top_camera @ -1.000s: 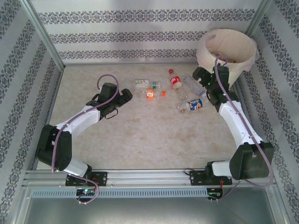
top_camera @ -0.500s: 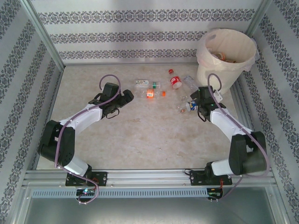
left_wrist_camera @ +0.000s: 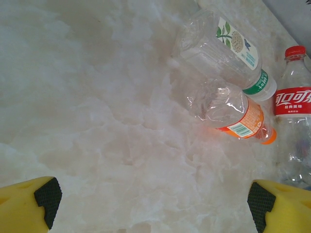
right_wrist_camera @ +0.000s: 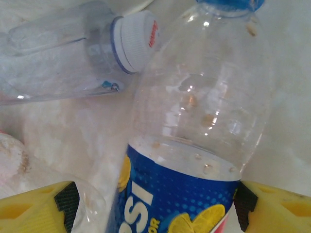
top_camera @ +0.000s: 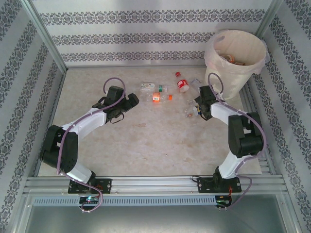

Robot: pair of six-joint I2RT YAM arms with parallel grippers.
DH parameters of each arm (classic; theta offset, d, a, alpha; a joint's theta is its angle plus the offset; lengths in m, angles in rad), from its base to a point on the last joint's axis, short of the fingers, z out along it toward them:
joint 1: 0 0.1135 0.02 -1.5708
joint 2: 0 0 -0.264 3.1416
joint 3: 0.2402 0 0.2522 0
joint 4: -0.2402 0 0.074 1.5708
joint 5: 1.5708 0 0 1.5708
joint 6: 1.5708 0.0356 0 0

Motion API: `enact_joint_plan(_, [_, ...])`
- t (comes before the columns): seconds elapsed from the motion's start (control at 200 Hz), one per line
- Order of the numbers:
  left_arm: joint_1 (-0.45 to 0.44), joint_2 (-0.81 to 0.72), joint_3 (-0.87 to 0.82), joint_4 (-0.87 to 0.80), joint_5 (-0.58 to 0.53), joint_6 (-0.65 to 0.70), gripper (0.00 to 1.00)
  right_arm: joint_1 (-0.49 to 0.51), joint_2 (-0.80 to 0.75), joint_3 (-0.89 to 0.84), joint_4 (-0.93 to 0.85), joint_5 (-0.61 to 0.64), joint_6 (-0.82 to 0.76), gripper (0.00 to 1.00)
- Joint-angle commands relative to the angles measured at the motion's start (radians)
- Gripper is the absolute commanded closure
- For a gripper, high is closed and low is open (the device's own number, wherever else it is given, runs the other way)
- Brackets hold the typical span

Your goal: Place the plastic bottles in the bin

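- The left jaws stand wide open and hold nothing (only bare desk lies between their black pads), well left of the scattered bottles.
- Ahead of them lie a green-banded bottle and a crushed orange-labelled bottle touching it, with a red-labelled bottle just beside.
- The right jaws are open around a blue-labelled bottle lying on the desk. One pad is at its edge and the other is apart from it (no squeeze visible).
- A white-capped clear bottle lies against its shoulder.
- The bin stands upright in the far right corner, bag-lined, with some bottles inside, just beyond the right arm.
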Motion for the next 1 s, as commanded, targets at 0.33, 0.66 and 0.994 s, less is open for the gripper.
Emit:
enact_joint_plan(0.33, [-0.013, 0.034, 0.051, -0.015, 0.003, 0.017, 0.00, 0.017, 0.032, -0.049, 0.081, 0.034, 0.032, 0.36])
enact_joint_plan(0.66, [-0.013, 0.034, 0.040, -0.009, 0.011, 0.011, 0.00, 0.019, -0.100, -0.202, 0.132, 0.118, 0.044, 0.50])
enact_joint_plan(0.994, [-0.014, 0.026, 0.026, 0.025, 0.032, 0.021, 0.00, 0.116, -0.294, -0.270, 0.238, 0.287, -0.161, 0.57])
